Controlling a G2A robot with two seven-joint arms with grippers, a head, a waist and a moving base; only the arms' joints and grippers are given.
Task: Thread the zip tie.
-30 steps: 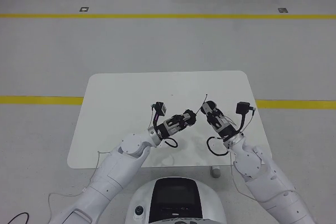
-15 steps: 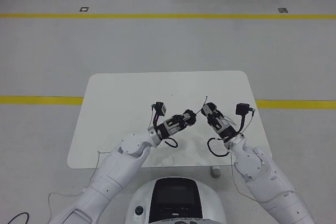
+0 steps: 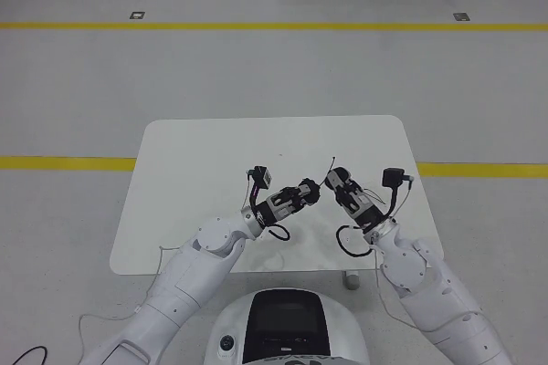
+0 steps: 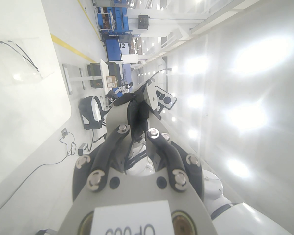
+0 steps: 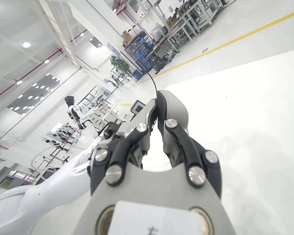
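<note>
Both arms meet above the front middle of the white table [image 3: 192,164]. My right gripper [image 5: 157,100] is shut on a thin black zip tie [image 5: 153,82], whose free length curves out past the fingertips. From above, the zip tie [image 3: 331,166] is a fine dark line rising between the two grippers. My left gripper [image 3: 316,187] is held tip to tip with my right gripper [image 3: 334,176], a small gap apart. The left gripper [image 4: 136,110] has its dark pads pressed together, seemingly on the tie's lower end, with the right gripper's body directly behind it.
A clear plastic bag [image 4: 22,57] with spare black zip ties lies flat on the table farther off. The table's rounded corner [image 4: 69,113] and the floor with cables lie beyond. A yellow floor line [image 3: 55,163] runs past the table.
My right gripper has crept slightly left, closing the gap to the left gripper. The left arm has stayed where it was.
</note>
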